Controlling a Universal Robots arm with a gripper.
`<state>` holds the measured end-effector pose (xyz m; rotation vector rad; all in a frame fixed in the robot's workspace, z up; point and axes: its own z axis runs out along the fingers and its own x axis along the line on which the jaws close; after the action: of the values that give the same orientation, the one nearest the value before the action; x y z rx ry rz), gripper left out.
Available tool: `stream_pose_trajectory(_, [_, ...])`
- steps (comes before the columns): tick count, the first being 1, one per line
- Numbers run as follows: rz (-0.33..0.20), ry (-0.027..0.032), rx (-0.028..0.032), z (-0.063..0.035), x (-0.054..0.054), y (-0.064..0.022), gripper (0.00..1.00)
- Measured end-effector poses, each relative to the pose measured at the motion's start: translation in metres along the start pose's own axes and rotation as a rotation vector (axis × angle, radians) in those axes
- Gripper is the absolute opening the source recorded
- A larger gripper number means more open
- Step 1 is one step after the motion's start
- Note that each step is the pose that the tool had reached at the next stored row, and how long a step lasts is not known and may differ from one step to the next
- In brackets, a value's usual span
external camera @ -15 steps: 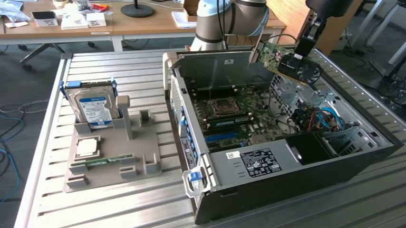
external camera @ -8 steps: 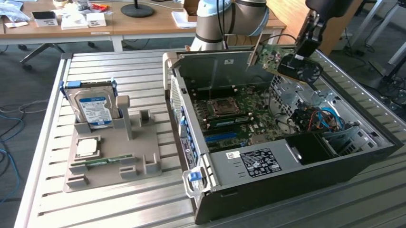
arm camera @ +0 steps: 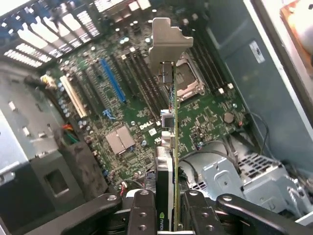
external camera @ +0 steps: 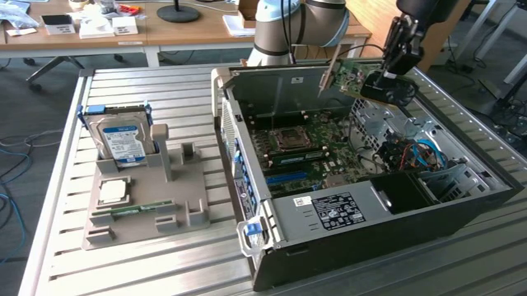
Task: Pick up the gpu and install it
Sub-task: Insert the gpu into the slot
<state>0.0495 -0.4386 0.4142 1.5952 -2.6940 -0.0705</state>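
Gripper (arm camera: 168, 200): jaws clamped on the gpu, card held edge-on between them.
Gpu (external camera: 354, 74): in the air above the open case, over the motherboard, touching nothing below.
End bracket (arm camera: 168, 41): on the card's far end from the grip.
Motherboard (arm camera: 146, 122): blue slot (arm camera: 113, 81) lies aside of the card's line.
Case (external camera: 371, 246): on its side on the slatted table (external camera: 165, 265).
Risk: probably a missed slot or a bracket catching the case wall, caused by slight tilt from gripping one end.
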Motion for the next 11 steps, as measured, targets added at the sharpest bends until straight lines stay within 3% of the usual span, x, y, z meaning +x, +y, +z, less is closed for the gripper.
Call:
stream_pose_trajectory(3, [-0.052, 0.0024, -0.0006, 0.0001, 0.0, 0.0, 0.27])
stream_pose_trajectory(11, [-0.058, 0.0027, -0.0008, 0.0002, 0.0, 0.0, 0.27])
